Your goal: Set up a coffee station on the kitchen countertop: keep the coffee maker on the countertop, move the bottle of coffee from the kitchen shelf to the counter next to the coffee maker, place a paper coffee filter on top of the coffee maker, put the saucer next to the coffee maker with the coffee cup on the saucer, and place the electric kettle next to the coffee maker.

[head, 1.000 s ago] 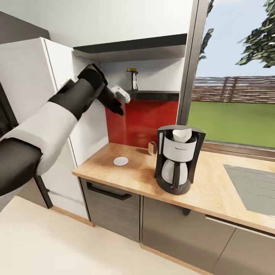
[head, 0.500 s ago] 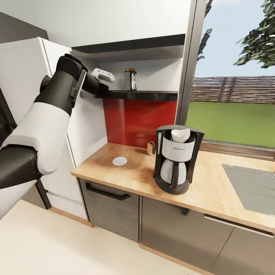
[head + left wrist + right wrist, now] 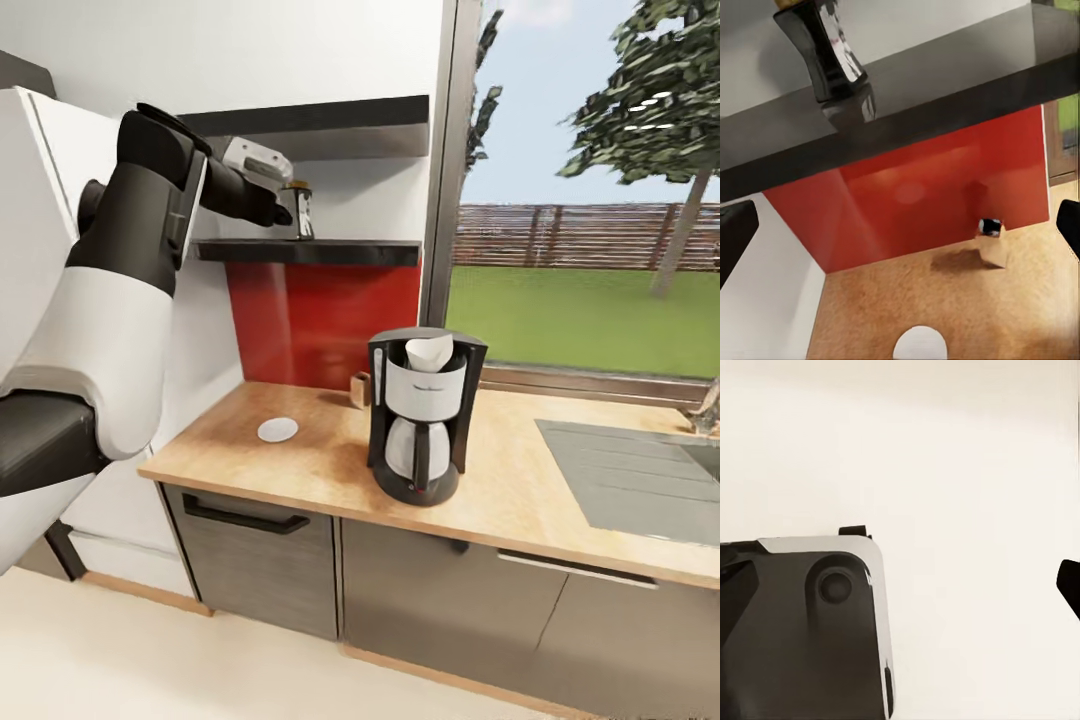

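Note:
The dark bottle of coffee (image 3: 301,211) (image 3: 827,49) stands on the thin kitchen shelf (image 3: 330,251) (image 3: 945,97). My left gripper (image 3: 281,210) (image 3: 900,229) is open, raised to shelf height just beside the bottle, with nothing between its fingers. Below, the coffee maker (image 3: 418,425) stands on the kitchen countertop (image 3: 300,465) with the paper coffee filter (image 3: 430,350) in its top. The white saucer (image 3: 277,430) (image 3: 919,345) lies bare to its left. A small cup (image 3: 360,388) (image 3: 989,226) sits against the red backsplash. The electric kettle is out of view.
A thicker dark board (image 3: 320,118) hangs above the shelf. A white fridge (image 3: 40,180) flanks the counter's left end. A grey sink (image 3: 640,475) is set into the counter at the right, under a window (image 3: 590,250). The right wrist view faces pale floor and the robot's dark base (image 3: 795,637).
My left gripper rose from below the shelf to above it, then moved right up to the bottle. The head camera turned, shifting the whole scene leftward.

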Controlling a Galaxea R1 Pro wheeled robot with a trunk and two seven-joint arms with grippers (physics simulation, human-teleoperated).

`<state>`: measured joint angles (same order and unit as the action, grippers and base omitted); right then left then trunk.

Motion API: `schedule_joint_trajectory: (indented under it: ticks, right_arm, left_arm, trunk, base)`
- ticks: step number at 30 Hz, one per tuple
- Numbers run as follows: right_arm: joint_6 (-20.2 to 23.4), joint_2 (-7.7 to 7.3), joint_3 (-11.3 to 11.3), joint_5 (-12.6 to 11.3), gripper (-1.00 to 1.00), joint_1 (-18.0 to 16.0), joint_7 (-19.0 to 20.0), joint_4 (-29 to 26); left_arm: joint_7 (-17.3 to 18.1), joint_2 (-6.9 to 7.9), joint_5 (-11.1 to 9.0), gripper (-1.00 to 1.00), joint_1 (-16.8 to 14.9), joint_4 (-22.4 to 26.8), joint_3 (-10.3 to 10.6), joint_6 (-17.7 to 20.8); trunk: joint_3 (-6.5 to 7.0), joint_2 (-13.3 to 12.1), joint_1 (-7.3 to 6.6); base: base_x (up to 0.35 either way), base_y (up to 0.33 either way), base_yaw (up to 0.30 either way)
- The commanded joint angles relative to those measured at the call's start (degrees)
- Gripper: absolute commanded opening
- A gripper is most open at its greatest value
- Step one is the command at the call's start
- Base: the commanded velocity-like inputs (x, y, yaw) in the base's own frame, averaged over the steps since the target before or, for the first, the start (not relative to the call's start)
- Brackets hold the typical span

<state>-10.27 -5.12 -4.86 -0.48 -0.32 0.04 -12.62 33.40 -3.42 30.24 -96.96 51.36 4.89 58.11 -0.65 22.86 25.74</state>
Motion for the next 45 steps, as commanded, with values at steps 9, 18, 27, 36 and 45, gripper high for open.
schedule_joint_trajectory:
  ticks: [9,18,27,36,45]
  right_arm:
    - [-0.1,0.02,-0.2,0.0,1.00,0.0,-0.1,0.1]
    - [-0.2,0.02,-0.1,0.0,1.00,0.0,-0.1,0.1]
    - [-0.2,0.02,-0.1,0.0,1.00,0.0,-0.1,0.2]
    - [-0.2,0.02,-0.1,0.0,1.00,0.0,-0.1,0.2]
    - [-0.2,0.02,-0.1,0.1,1.00,0.0,-0.1,0.3]
  left_arm:
    - [0.0,1.14,1.0,1.00,0.6,0.4,-0.9,0.2]
    - [-4.7,2.63,1.0,1.00,3.3,0.3,-5.4,-0.1]
    - [-5.5,2.65,1.1,1.00,3.4,1.1,-6.3,-0.3]
    - [-7.2,1.85,0.9,1.00,3.4,5.8,-6.5,-0.4]
    - [-11.7,0.19,0.7,1.00,3.4,7.8,-6.7,-0.3]
  trunk:
    - [0.09,0.1,0.05]
    - [0.10,0.1,0.05]
    - [0.10,0.1,0.05]
    - [0.35,0.1,0.05]
    - [0.72,0.1,0.05]
  base:
    - [0.298,0.085,-0.188]
    - [0.223,0.264,-0.008]
    - [0.093,0.245,0.000]
    - [0.008,0.018,-0.134]
    - [0.000,0.001,-0.206]
